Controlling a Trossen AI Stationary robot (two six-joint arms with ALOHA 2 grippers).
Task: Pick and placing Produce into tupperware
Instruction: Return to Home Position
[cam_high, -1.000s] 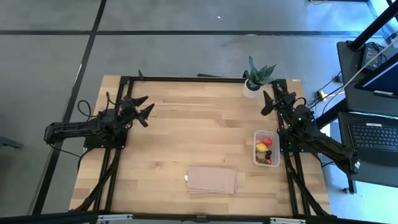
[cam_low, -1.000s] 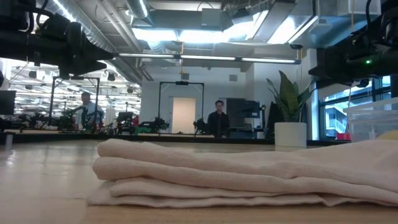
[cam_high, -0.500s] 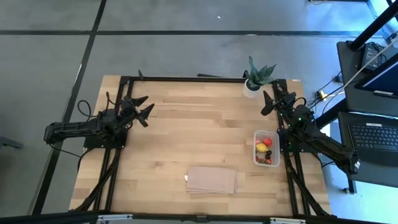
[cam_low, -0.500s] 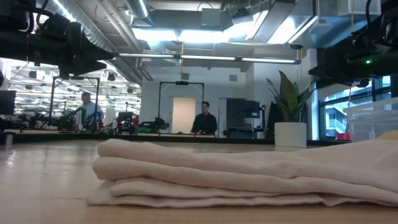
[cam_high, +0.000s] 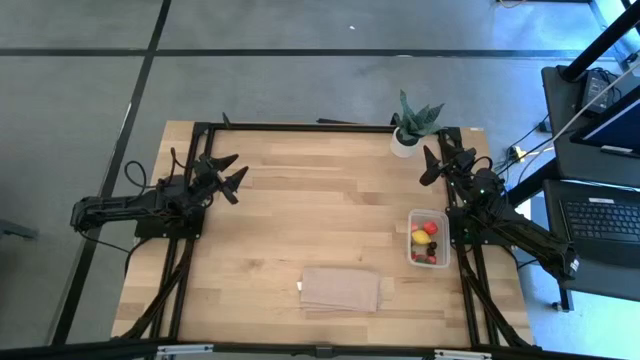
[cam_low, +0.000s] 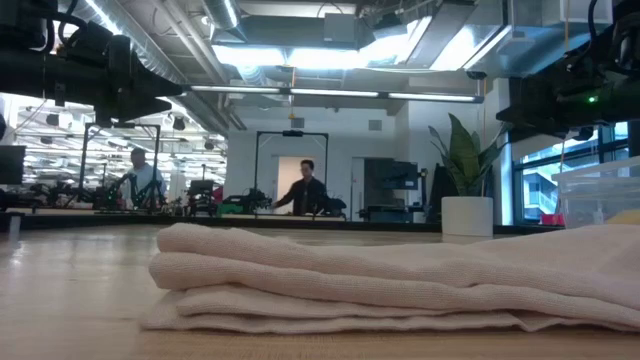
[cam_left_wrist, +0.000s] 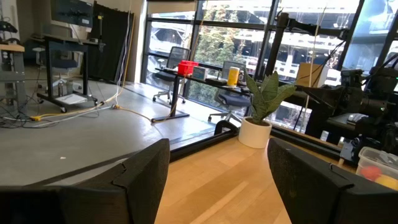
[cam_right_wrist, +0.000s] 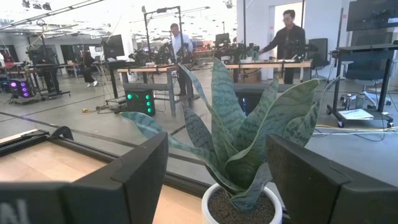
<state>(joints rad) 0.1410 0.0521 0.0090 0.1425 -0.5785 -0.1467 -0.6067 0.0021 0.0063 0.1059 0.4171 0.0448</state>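
The clear tupperware (cam_high: 429, 238) stands by the table's right edge and shows as a clear box (cam_low: 600, 195) in the low view. Inside it lie the produce pieces (cam_high: 425, 239): red ones, a yellow one and dark berries. In the left wrist view it is a clear box (cam_left_wrist: 376, 163) with something red in it. My left gripper (cam_high: 228, 172) is open near the table's left side, raised above the wood. My right gripper (cam_high: 447, 160) is open near the far right corner, beyond the tupperware, pointing at the potted plant.
A spiky green plant in a white pot (cam_high: 412, 125) stands at the far right corner, right before my right gripper (cam_right_wrist: 214, 186). A folded tan cloth (cam_high: 341, 289) lies near the near edge, filling the low view (cam_low: 380, 275). People stand in the room beyond.
Both arms have kept still. A person in the room behind the table has walked toward the left of the low view.
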